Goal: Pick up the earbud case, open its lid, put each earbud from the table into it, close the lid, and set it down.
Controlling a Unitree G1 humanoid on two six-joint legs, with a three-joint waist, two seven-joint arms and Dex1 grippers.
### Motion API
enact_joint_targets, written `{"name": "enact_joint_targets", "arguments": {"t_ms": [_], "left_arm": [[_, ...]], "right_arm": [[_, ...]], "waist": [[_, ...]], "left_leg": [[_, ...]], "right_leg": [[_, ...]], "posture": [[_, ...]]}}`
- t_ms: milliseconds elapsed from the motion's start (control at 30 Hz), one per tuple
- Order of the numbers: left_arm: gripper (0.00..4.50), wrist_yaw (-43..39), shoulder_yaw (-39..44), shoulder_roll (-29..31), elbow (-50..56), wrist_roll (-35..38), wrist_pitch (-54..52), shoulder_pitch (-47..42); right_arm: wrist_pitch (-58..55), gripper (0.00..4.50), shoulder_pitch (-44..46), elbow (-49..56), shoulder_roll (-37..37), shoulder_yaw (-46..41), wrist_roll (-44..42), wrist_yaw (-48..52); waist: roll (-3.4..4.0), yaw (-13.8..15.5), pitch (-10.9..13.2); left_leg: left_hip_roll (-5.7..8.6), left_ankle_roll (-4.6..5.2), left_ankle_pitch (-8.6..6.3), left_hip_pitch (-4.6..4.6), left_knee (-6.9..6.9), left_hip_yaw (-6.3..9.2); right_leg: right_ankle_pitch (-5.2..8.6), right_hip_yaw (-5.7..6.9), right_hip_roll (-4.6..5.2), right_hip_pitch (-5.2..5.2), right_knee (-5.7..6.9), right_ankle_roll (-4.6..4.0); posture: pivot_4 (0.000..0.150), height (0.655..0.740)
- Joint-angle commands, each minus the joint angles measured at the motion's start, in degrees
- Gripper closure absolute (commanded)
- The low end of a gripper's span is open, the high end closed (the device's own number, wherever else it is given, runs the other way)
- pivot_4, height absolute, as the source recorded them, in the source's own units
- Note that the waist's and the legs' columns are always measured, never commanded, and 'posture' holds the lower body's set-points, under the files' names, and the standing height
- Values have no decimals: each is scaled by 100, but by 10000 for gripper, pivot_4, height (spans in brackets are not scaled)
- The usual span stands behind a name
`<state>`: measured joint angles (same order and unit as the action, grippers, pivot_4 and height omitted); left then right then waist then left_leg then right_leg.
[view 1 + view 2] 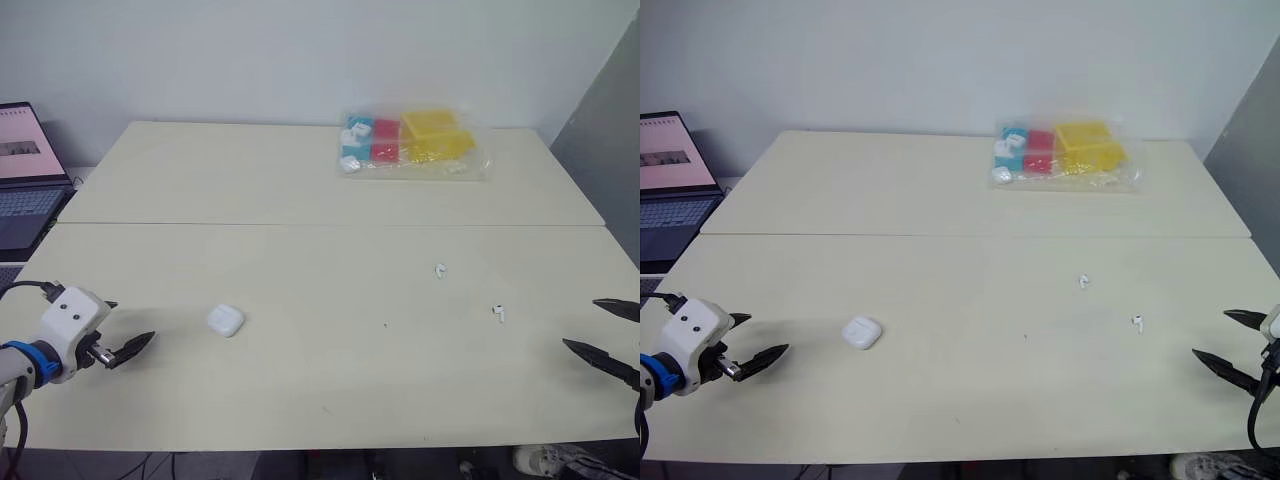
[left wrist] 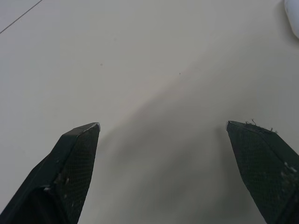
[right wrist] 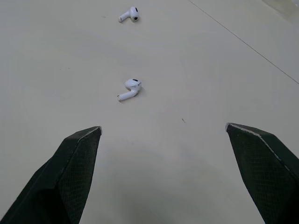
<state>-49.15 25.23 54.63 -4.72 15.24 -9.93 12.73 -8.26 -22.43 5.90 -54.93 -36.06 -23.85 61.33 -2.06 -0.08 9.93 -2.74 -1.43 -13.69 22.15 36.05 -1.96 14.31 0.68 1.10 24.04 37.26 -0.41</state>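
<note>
The white earbud case [image 1: 226, 320] lies shut on the cream table [image 1: 300, 190], left of centre near the front; its edge [image 2: 293, 16] shows in the left wrist view. My left gripper [image 1: 128, 335] hovers open a short way to its left, holding nothing. Two white earbuds lie on the right half: one [image 1: 440, 270] farther back, one [image 1: 498, 314] nearer the front. In the right wrist view the near earbud [image 3: 129, 90] lies ahead of the fingers and the other earbud [image 3: 129, 14] beyond it. My right gripper [image 1: 608, 334] stands open at the right edge, empty.
A clear plastic bag [image 1: 412, 143] with blue, red and yellow blocks lies at the back right of the table. A laptop [image 1: 25, 180] stands off the table's left edge. A seam [image 1: 330, 225] runs across the table between its two panels.
</note>
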Motion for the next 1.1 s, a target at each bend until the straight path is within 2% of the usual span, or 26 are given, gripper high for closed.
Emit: {"name": "enact_joint_targets", "arguments": {"t_ms": [33, 333, 400, 600, 933, 1067, 1100], "left_arm": [[0, -63, 280, -8, 150, 150, -58, -33], [0, -418, 320, -54, 77, 375, 139, -222], [0, -447, 362, -62, 53, 517, -123, -303], [0, -779, 293, -56, 30, 425, 293, -177], [0, -891, 425, -66, 66, 615, 20, -124], [0, -949, 623, -63, 362, 837, -396, 63], [0, -979, 659, -64, 520, 955, -587, 129]], "right_arm": [[69, 441, 75, 28, 30, -121, 7, 34], [48, 441, 165, 150, 131, -16, 39, -7], [41, 441, 192, 159, 120, -11, 39, -3], [-51, 441, 360, 159, 88, -19, 23, -9], [-18, 441, 377, 129, 87, -2, 108, 25], [-3, 441, 447, 111, 85, 43, 127, 30], [285, 441, 410, 115, 28, 158, 300, 141]], "waist": [[0, 0, 0], [0, 1, 0], [-1, 1, -1], [-1, -6, -1], [0, -2, -1], [-1, -9, -1], [-1, -8, -1]], "left_leg": [[0, 0, 0, 0, 0, 0], [1, 0, 0, -1, 1, -2], [2, 0, 0, -1, 3, -2], [1, 0, 0, -5, 2, -9], [2, 1, 1, -5, 4, -7], [1, 1, 1, -5, 4, -8], [1, 1, 1, -5, 4, -7]], "right_leg": [[0, 0, 0, 0, 0, 0], [-6, 0, -1, -2, 2, 10], [-11, 1, -1, -3, 2, 19], [-16, -4, -3, -4, 4, 27], [-21, -3, -4, -6, 5, 34], [-22, -3, -5, -5, 5, 36], [-22, -3, -5, -6, 6, 37]], "posture": [[1500, 7359], [1500, 7359], [1500, 7359], [1500, 7359], [1500, 7359], [1500, 7359], [1500, 7359]]}}
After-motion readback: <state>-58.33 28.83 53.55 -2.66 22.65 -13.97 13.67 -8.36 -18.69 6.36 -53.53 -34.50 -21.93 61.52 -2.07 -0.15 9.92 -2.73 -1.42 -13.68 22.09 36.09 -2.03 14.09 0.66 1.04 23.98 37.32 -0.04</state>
